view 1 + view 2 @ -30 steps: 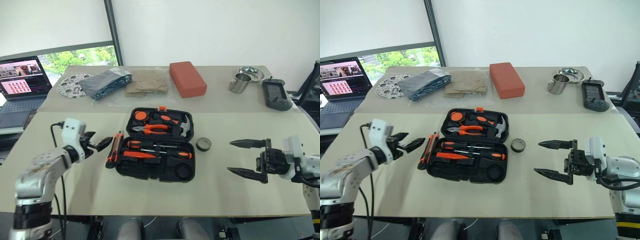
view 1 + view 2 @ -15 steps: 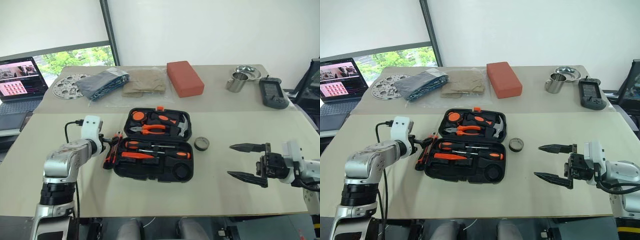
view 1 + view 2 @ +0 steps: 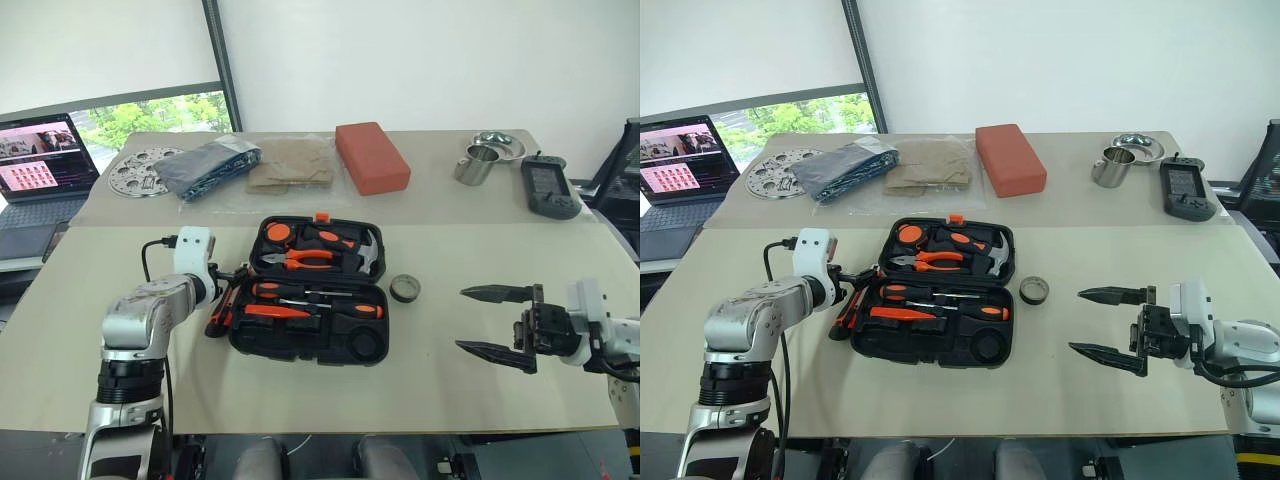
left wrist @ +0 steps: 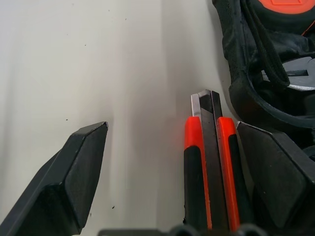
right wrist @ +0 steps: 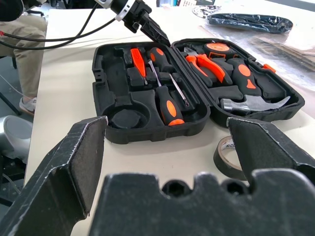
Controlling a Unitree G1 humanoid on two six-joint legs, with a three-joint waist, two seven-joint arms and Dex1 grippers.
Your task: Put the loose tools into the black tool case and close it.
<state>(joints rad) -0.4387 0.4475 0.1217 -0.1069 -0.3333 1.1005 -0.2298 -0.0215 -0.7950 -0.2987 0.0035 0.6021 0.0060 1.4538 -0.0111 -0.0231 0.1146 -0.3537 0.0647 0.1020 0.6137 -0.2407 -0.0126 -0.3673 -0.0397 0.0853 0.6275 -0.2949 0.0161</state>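
Two tools left: utility knife [image 4: 210, 162], tape roll [image 3: 406, 289] on the table
Screwdrivers: look seated in black tool case [image 3: 310, 345], lid open
Left gripper [image 4: 177, 172]: wide, straddling knife
Right gripper [image 3: 495, 320]: wide, empty

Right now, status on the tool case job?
Left gripper open, straddling utility knife beside open black tool case. Right gripper open, idle. Tape roll loose on table. Nothing in the way.

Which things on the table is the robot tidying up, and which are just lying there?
For the job: black tool case, utility knife between the open left gripper fingers, tape roll.

Just lying about: red-brown block, metal cup, handheld device, laptop.
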